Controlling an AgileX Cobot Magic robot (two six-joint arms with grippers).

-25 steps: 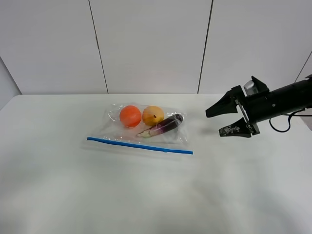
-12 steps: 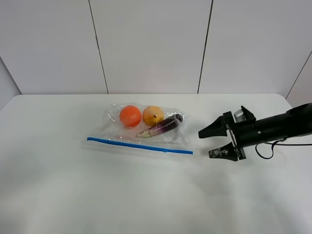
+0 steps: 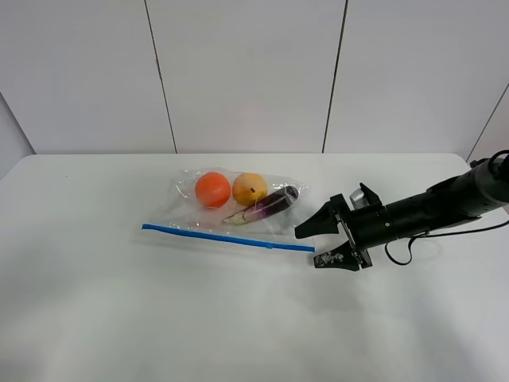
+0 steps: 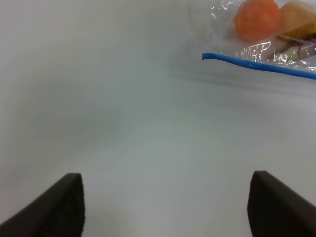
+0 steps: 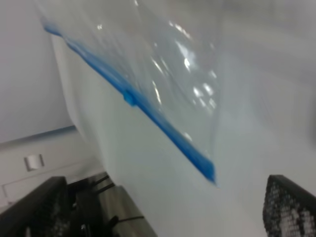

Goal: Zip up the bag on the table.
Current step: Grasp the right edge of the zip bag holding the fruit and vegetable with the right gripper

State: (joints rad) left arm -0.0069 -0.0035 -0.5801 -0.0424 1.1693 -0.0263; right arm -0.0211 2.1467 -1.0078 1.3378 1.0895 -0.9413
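The bag (image 3: pixel 232 216) is lying flat on the white surface (image 3: pixel 119 318), a little toward the far side of its middle. Its blue zipper strip (image 3: pixel 227 238) is running along the edge nearest you. Through the clear plastic you are seeing an orange round fruit (image 3: pixel 212 189), a yellow fruit (image 3: pixel 250 189) and a purple eggplant (image 3: pixel 273 204), all sitting on the far side of the strip. A small blue slider tab (image 5: pixel 129 98) is showing on the strip, partway in from its right end.

Your right pincer (image 3: pixel 308 247) is sitting low over the surface at the strip's right end with its fingers spread wide, pinching nothing. That end is lying at the mouth of the gap between them. You cannot tell whether either finger is touching the plastic.

Your left pincer (image 4: pixel 168 210) is also standing spread and empty, hanging over bare surface well apart from the bag, with the strip's left end showing far ahead of it.
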